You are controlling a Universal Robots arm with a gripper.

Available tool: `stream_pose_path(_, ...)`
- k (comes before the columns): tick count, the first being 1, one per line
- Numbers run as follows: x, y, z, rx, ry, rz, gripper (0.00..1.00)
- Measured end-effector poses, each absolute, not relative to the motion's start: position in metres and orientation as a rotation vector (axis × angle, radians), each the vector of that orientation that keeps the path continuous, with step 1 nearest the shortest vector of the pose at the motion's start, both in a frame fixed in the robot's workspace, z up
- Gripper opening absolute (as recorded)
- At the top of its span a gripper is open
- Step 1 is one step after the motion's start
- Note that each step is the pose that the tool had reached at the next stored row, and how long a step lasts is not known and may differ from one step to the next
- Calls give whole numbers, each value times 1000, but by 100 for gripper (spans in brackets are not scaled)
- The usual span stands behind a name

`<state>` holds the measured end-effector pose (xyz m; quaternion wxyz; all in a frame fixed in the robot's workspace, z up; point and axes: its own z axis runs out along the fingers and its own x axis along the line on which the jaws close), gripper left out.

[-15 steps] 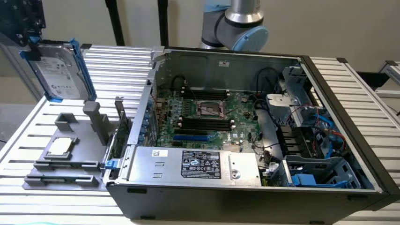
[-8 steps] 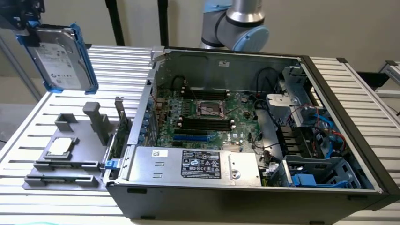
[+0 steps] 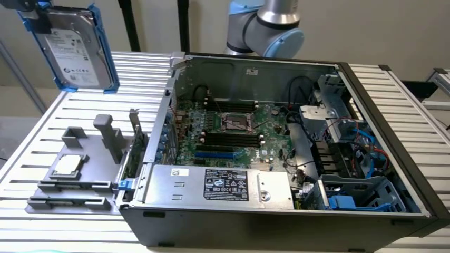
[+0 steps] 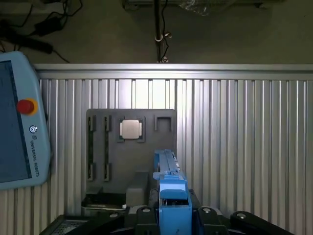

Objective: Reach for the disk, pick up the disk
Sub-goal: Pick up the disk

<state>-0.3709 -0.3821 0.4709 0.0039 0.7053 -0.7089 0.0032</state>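
The disk (image 3: 74, 47), a silver drive with a white label and a bright blue frame, hangs upright in the air above the far corner of the table on the exterior view's left. My gripper (image 3: 33, 13) is shut on its upper edge, well clear of the table surface. In the wrist view the disk (image 4: 171, 188) appears edge-on as a blue strip running out from between my fingers (image 4: 172, 218), above the grey holder.
A grey holder tray (image 3: 88, 176) on the ribbed metal table (image 3: 63, 113) carries a small square processor chip (image 3: 68, 164). An open computer case (image 3: 281, 153) takes up the exterior view's right. A teach pendant (image 4: 19, 122) lies at the table's edge.
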Motion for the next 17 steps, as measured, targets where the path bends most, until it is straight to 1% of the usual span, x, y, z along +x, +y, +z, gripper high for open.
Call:
stream_pose_path(8,-334,-389,499,2216,-2227,-4,32)
stream_pose_path(17,-294,-398,514,2223,-2234,-20,32)
